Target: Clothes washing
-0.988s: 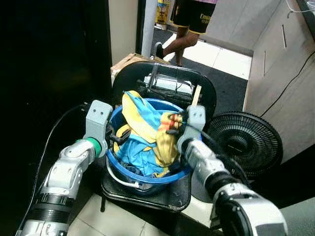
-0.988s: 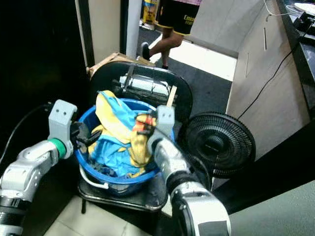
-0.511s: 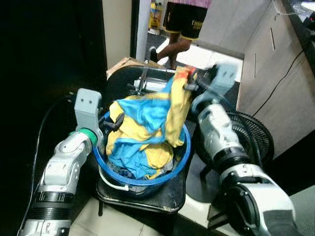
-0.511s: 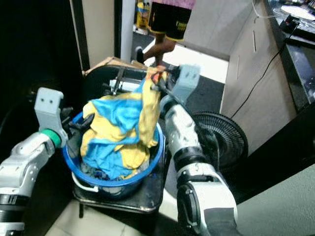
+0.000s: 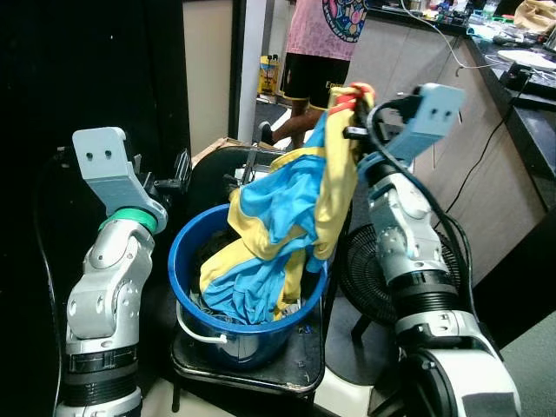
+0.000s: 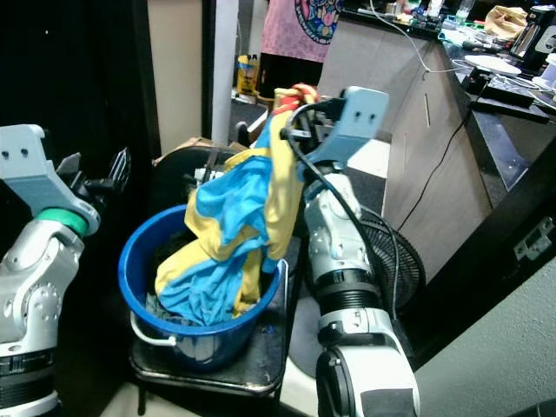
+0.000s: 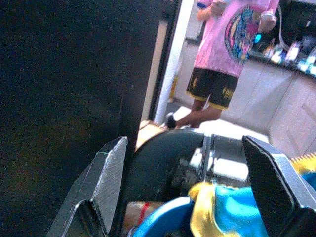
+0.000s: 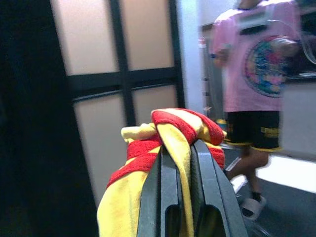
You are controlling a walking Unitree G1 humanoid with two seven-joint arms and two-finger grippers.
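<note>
Raised since a second ago: right pincer (image 5: 352, 109), now high above the bucket (image 5: 187, 252), clamped on the red-trimmed collar of the shirt (image 5: 287, 208) to draw it out; hem trailing inside. Left pincer (image 5: 169, 174) spread apart, lifted clear beside the rim.

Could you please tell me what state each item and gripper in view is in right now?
Yellow and blue garment: lifted, lower end trailing into the bucket.
Blue bucket: upright on the black chair, laundry inside.
Right gripper: raised, jaws shut on the garment's red-trimmed edge.
Left gripper: jaws open, holding nothing, beside the bucket.
Black fan: on the floor, tilted.
</note>
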